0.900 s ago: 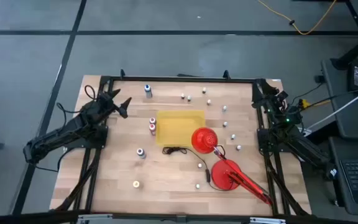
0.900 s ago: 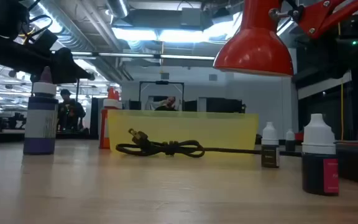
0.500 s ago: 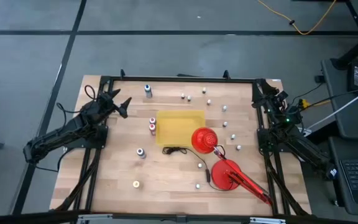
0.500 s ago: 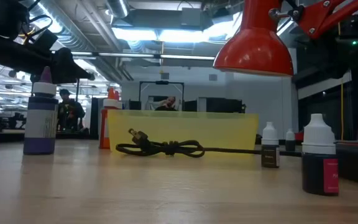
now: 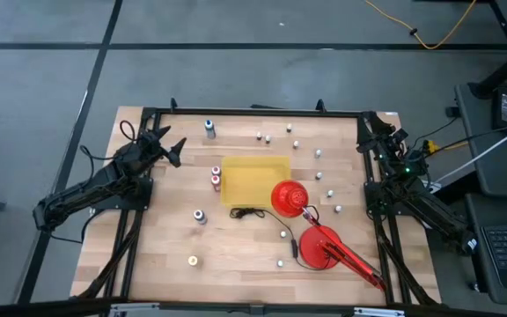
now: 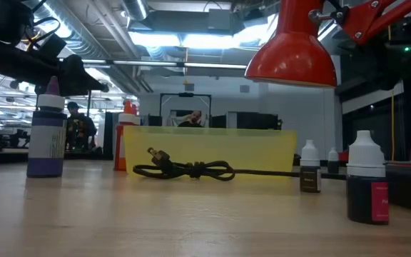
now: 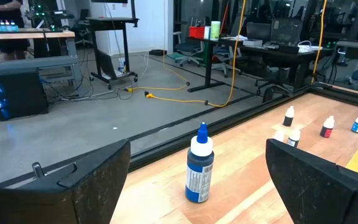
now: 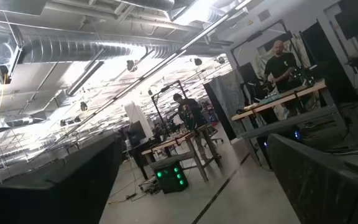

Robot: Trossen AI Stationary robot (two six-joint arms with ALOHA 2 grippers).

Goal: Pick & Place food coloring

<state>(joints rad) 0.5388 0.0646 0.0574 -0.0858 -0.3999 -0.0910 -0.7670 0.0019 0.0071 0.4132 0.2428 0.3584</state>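
Hovering at the left edge of the high view, my left tool [image 5: 172, 150] hangs with its fingers spread wide and nothing between them, over the pale wood-plank tabletop [image 5: 157, 255]. Past those dark, flat fingers [image 7: 79, 186], the left wrist view shows a blue-topped bottle [image 7: 199, 163] standing upright near the tabletop's far edge, slim and cylindrical with a pointed cap and a printed label; it sits at upper left of centre in the high view. My right tool [image 5: 385, 141] waits at the right edge of the high view, also spread wide and empty, its camera aimed up into the room.

The food coloring [image 5: 216, 176] is scattered across the tabletop. Two red-topped bottles stand just left of the yellow tray [image 5: 253, 176], a shallow, translucent rectangle at the centre. A purple-bodied bottle [image 6: 46, 135] stands at lower left of the tray, an orange-topped one [image 5: 193, 261] sits near the bottom left, and small white-capped bottles dot the upper and right parts. A black cord [image 6: 188, 170] lies knotted in front of the tray. A glossy red lamp shade [image 5: 289, 197] overlaps the tray's lower right corner, and its round red base [image 5: 322, 246] rests further toward the lower right.
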